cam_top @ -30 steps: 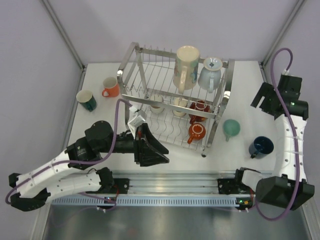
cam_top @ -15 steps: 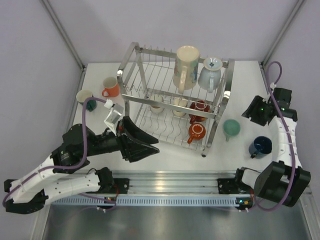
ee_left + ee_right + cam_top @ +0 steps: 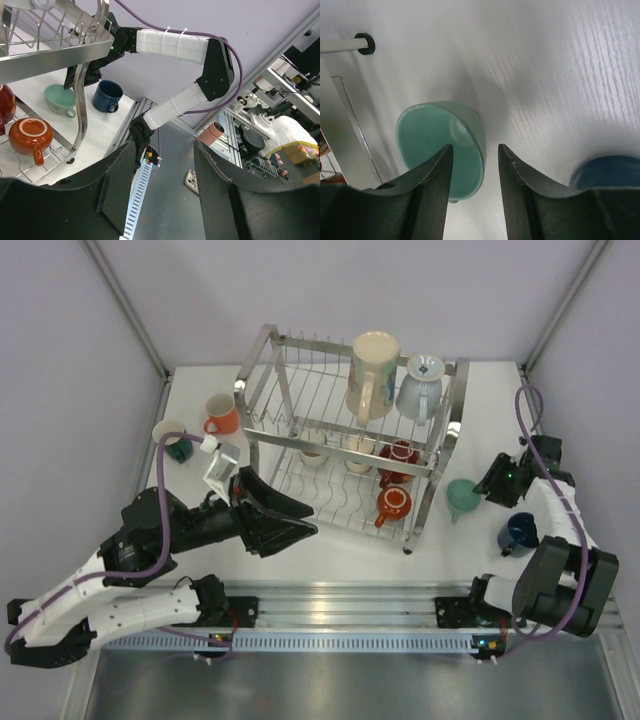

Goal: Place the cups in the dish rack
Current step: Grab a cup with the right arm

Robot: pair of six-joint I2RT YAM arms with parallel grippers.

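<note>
Left hand: the left hand (image 3: pixel 164 147) is raised high at the front left of the dish rack (image 3: pixel 256 362), pointing sideways, fingers partly spread, holding nothing.
Right hand: the right hand (image 3: pixel 475 147) is low at the near right, fingers partly apart astride the rim of the mint cup (image 3: pixel 432 140), one inside the bowl and one outside. A gap shows, so no firm grip is visible.
Mint cup: stands upright on the tabletop, just right of the rack's front right post.
Navy mug: the navy mug (image 3: pixel 521 532) sits on the tabletop just beside the mint cup, closer to the right edge.
Rack, lower tier: front red cup (image 3: pixel 392 505), back red cup (image 3: pixel 400 455) and two pale cups (image 3: pixel 315 453).
Rack, upper tier: tall cream mug (image 3: pixel 374 375) and blue-grey mug (image 3: pixel 420 385), both at the right.
Far left: orange mug (image 3: pixel 222 415) and teal mug (image 3: pixel 175 440) stand on the tabletop outside the rack.
Progress: six cups loaded and four left, likely just past halfway.
Room: the near strip gives free passage. The rack post and the navy mug crowd the mint cup. The left half of the upper tier looks free. The enclosure walls stand close on either side.
</note>
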